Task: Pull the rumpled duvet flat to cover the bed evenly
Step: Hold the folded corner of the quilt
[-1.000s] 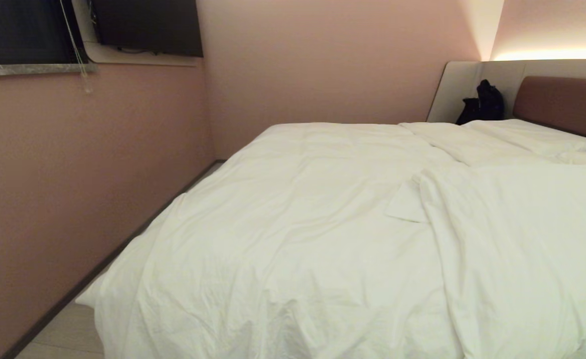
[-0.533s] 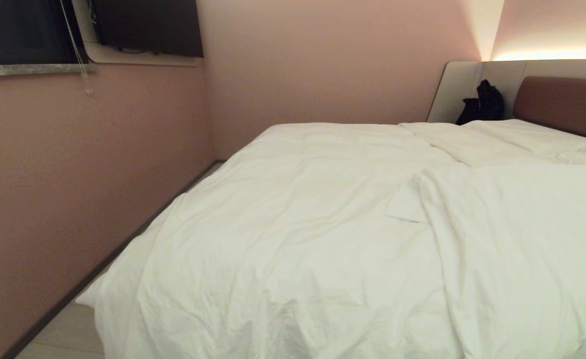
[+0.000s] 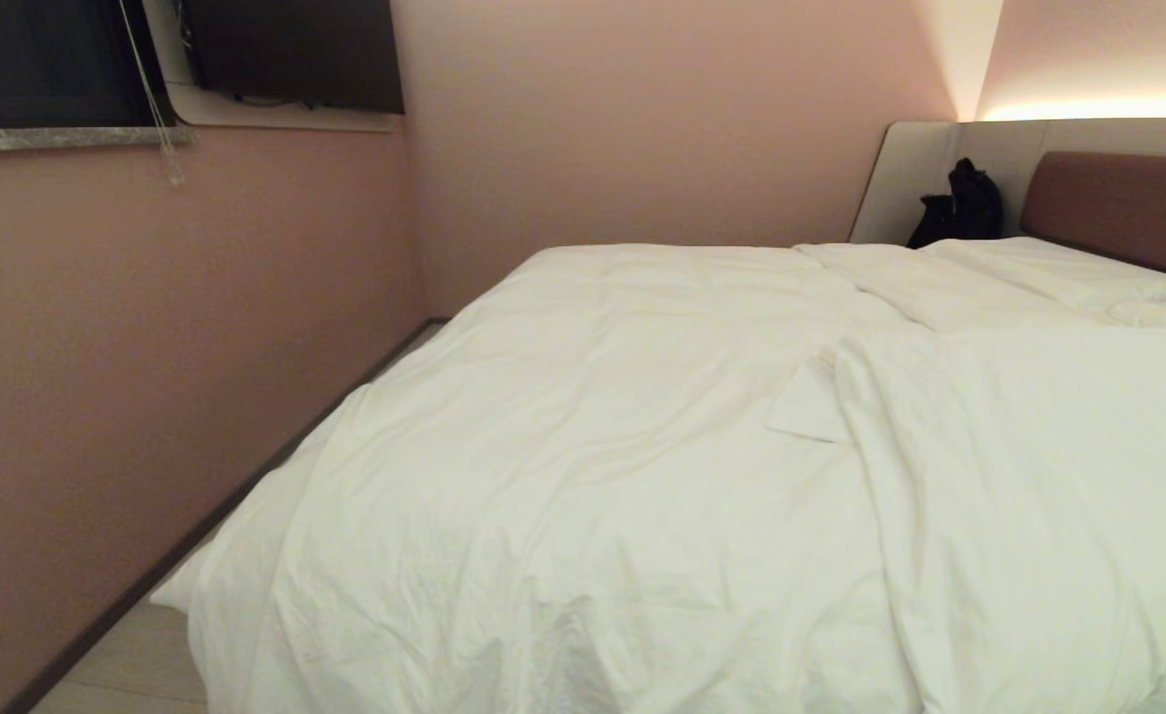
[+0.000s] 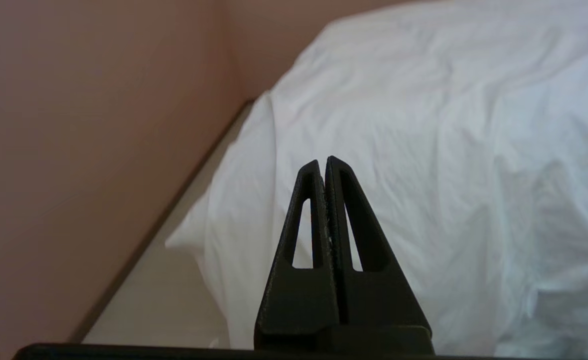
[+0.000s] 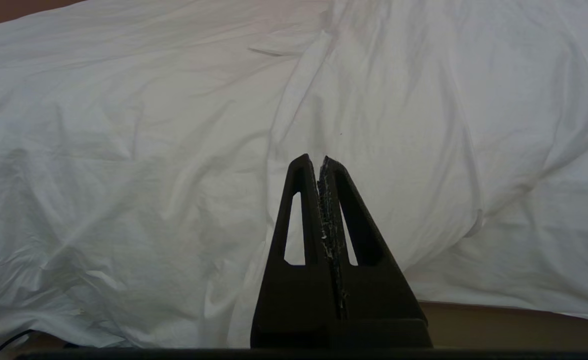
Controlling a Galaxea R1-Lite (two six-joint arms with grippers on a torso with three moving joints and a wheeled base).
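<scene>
The white puffy duvet (image 3: 603, 456) lies spread over the bed, wrinkled, with a fold running down its right part and a small flap (image 3: 809, 407) turned over near the middle. It hangs over the bed's near end and left side. The brown headboard (image 3: 1128, 208) of the bed shows at the far right. Neither arm appears in the head view. My left gripper (image 4: 323, 161) is shut and empty, held in the air before the duvet's (image 4: 424, 150) left near corner. My right gripper (image 5: 318, 159) is shut and empty, facing the hanging duvet (image 5: 174, 150) at the near end.
A pink wall (image 3: 147, 377) runs close along the bed's left side, leaving a narrow strip of pale floor (image 3: 127, 664). A dark bag (image 3: 960, 206) sits by the pale grey surround at the head. White pillows (image 3: 1049, 273) lie at the far right.
</scene>
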